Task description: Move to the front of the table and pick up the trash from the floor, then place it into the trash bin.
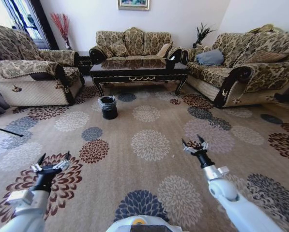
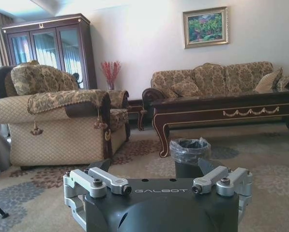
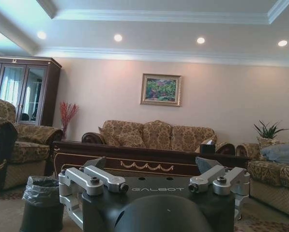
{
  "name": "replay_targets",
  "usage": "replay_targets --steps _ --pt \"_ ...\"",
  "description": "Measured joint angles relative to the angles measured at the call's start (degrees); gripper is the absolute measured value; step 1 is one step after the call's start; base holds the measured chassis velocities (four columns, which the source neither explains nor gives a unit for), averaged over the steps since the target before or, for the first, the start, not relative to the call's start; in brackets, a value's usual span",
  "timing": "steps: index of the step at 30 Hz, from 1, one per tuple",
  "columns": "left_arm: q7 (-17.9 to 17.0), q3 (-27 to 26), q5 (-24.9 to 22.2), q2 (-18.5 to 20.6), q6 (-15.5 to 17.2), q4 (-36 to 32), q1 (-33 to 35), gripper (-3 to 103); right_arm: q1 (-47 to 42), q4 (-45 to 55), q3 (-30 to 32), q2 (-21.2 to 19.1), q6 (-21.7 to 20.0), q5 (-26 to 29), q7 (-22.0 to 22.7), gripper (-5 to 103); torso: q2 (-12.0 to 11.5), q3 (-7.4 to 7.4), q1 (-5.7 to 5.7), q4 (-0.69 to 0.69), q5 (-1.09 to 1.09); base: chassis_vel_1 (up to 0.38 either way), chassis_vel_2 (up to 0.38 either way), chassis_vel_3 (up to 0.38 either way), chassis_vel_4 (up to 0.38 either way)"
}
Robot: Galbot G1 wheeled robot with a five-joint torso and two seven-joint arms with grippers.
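Note:
The dark glossy table [image 1: 139, 71] with gold ornament stands across the patterned carpet, ahead of me. The small black trash bin [image 1: 108, 107], lined with a clear bag, sits on the floor in front of the table's left end. A small white bit of trash lies on the carpet, left of and a little nearer than my right gripper. My left gripper [image 1: 53, 159] hovers low at the near left, open and empty. My right gripper [image 1: 193, 142] hovers at the near right, also open and empty. The left wrist view shows the bin [image 2: 189, 153] beyond the spread fingers [image 2: 103, 166], with the table [image 2: 221, 109] behind. The right wrist view shows the bin [image 3: 41, 202] and table [image 3: 134, 162].
An armchair [image 1: 33, 72] stands at the left, a sofa [image 1: 132, 43] behind the table and another sofa [image 1: 246, 65] at the right. A thin dark rod [image 1: 5, 130] lies on the carpet at the far left. Open carpet stretches between me and the table.

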Motion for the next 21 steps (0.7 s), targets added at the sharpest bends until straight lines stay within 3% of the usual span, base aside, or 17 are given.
replay_targets --steps 3,7,10,15,21 --pt "-0.5 -0.9 -0.3 0.9 0.1 -0.6 -0.4 100 -0.1 2.9 2.9 -0.8 -2.7 0.8 -1.2 100 0.0 0.00 0.00 0.00 0.00 0.000 0.000 0.000 0.000" --pt "-1.8 -2.7 -1.2 1.7 0.8 -2.1 -1.1 100 -1.3 9.8 6.6 -1.7 -7.4 2.0 2.9 100 0.0 0.00 0.00 0.02 -0.01 0.000 0.000 0.000 0.000" --pt "-2.0 -5.3 -3.9 2.9 2.2 -3.6 -1.8 100 -2.9 15.4 10.2 -1.9 -10.7 6.6 4.9 100 0.0 0.00 0.00 0.00 -0.01 0.000 0.000 0.000 0.000" --pt "0.0 -7.8 -7.0 3.7 2.9 -4.7 -2.5 100 -3.3 17.7 11.7 -1.7 -11.6 6.9 5.0 100 0.0 0.00 0.00 0.01 0.00 0.000 0.000 0.000 0.000" --pt "4.2 -8.1 -7.9 2.8 -0.5 -3.4 -3.5 100 -4.8 18.2 13.8 -0.8 -11.7 2.9 3.6 100 0.5 0.31 0.16 -0.01 0.00 0.000 0.000 0.000 0.000"
